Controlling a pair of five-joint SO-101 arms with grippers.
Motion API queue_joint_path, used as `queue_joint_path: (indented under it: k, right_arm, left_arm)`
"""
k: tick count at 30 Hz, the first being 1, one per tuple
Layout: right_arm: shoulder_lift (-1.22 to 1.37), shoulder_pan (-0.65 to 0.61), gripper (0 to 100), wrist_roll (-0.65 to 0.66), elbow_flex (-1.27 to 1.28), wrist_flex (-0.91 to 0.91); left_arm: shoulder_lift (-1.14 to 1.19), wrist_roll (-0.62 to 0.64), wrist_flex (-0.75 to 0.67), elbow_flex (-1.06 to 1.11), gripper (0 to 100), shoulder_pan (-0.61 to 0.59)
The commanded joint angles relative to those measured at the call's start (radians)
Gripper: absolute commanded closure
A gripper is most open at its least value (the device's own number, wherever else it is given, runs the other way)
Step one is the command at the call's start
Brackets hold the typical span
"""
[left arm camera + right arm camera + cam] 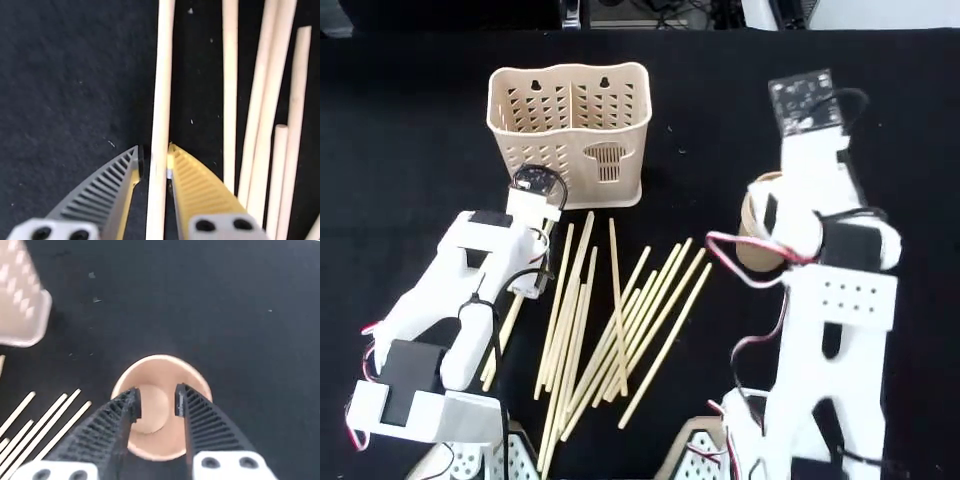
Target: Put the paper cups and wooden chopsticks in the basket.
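A beige perforated basket (570, 125) stands upright at the back of the black table. Several wooden chopsticks (620, 320) lie fanned out in front of it. My left gripper (530, 275) is at the left edge of the pile. In the left wrist view it (154, 152) is part open around one chopstick (162, 75), which runs lengthwise between the jaws, with other sticks (265, 100) beside it. A paper cup (752, 250) stands upright to the right of the pile. My right gripper (156, 402) hangs open directly over the cup's mouth (165, 372).
The right arm's body (830, 300) covers part of the cup from above. The basket's corner (20, 300) and a few chopstick ends (45, 425) lie off to one side of the cup. Bare black cloth lies around the basket.
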Motion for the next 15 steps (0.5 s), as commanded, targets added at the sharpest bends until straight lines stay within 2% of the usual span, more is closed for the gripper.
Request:
queue_joint_path:
  k: [1,5,9,15]
  right_arm:
    - [0.064,0.069,85.8,-0.003,-0.056,-0.091]
    - [0.171,0.094,85.7,0.008,-0.058,-0.140]
    - [0.269,0.097,85.6,0.034,-0.133,-0.135]
    - [0.380,0.126,77.6,0.089,-0.295,-0.060]
  left_arm:
    - [-0.006,-0.002,0.021,0.013,88,0.016]
    - [-0.101,-0.002,0.041,0.024,88,0.016]
    - [-0.299,-0.018,0.091,0.076,88,0.016]
    - [-0.623,-0.066,0.207,0.117,88,0.004]
